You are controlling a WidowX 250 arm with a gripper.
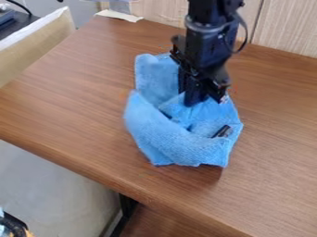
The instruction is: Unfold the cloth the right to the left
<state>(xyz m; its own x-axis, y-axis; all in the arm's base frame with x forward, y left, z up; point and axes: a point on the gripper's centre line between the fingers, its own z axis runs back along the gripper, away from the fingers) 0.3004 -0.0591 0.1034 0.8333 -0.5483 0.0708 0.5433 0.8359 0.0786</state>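
The gripper (pixel 203 99) hangs down over the upper middle of the blue cloth (pixel 176 146), with its lower end down in the fabric. Folds around it hide part of its tip, and it holds a fold of the cloth. The cloth lies crumpled near the middle of the table, with a raised fold along its left and lower side and a flatter part at the upper left. A small dark object (pixel 221 131) shows among the folds at the lower right.
The brown table (pixel 74 97) extends to both sides of the cloth, and its front edge runs diagonally below. A wooden panel wall (pixel 285 28) stands behind. At the upper left are a beige box-like object (pixel 40 44) and a piece of white tape (pixel 119 15).
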